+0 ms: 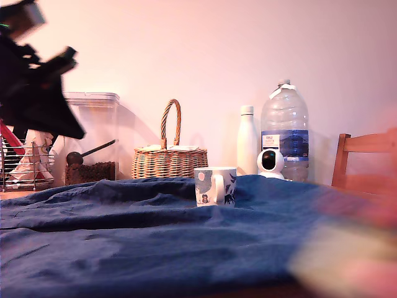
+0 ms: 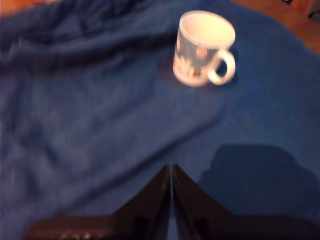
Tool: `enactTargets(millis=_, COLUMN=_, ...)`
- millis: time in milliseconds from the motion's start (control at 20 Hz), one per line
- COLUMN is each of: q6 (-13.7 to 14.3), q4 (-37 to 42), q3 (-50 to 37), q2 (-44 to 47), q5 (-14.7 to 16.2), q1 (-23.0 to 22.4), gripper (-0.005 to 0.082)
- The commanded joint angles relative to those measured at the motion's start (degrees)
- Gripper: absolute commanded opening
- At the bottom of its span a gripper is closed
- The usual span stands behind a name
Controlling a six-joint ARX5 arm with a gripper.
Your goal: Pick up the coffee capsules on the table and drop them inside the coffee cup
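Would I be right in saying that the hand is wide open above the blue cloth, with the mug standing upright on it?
Not quite: the wrist view shows the hand shut, its fingers pressed together with nothing between them. The rest holds: it is above the blue cloth, and the mug stands upright on it.

A wrinkled, matt dark blue cloth (image 1: 155, 236) covers the wooden tabletop (image 2: 280, 15), carrying a glossy white ceramic coffee cup (image 1: 215, 185), with a woven wicker basket (image 1: 169, 158), a clear plastic water bottle (image 1: 285, 127) and a wooden chair (image 1: 366, 162) behind.
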Motion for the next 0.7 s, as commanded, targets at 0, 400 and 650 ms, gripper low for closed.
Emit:
enactTargets(millis=0, q6=-1.22, q4=-1.51, q3=-2.62, q2=-2.71, q5=0.02, q1=0.11, gripper=-0.0021)
enactTargets(millis=400, q6=-2.08, q4=-6.91, q3=-8.68, q2=-10.14, q5=3.72, q1=-0.92, gripper=-0.0021)
enactTargets(millis=650, q6=-2.08, q4=-7.34, q3=-9.94, q2=-10.14, q5=4.7, q1=-1.81, gripper=-0.0021)
